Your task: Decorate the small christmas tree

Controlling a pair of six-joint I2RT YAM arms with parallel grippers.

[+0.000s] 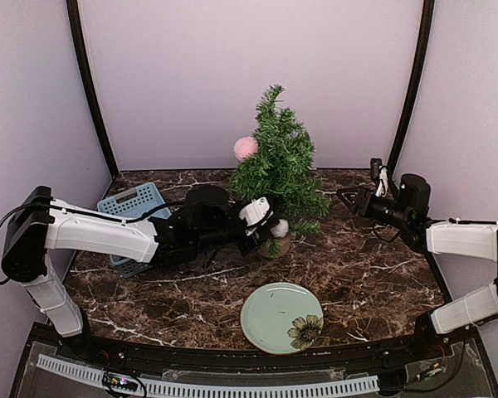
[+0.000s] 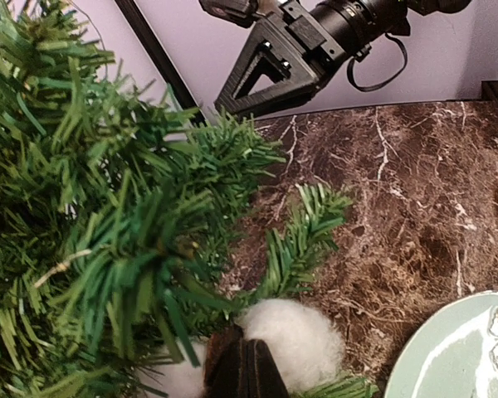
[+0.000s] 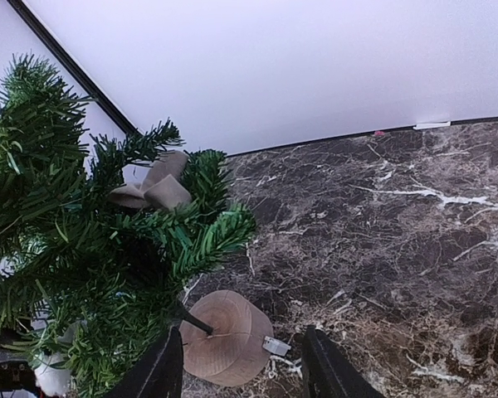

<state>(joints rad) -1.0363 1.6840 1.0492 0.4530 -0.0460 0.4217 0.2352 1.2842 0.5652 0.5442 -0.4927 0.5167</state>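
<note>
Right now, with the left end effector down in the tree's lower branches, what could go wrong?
The left end effector pinches a white pompom among the lowest branches of the tree. Pushing harder could tip the tree on its small wooden base. Released at these low branch tips, the pompom may fall out. The open right end effector sits close and could snag branches.

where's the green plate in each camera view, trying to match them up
Top external: the pale green plate lies at bottom centre of the picture.
Left wrist: only part of the pale green plate shows, cut off by the bottom right corner.
Right wrist: not in it.
Shared landmark: the small christmas tree, centre in the top external view, on the left in both wrist views.
</note>
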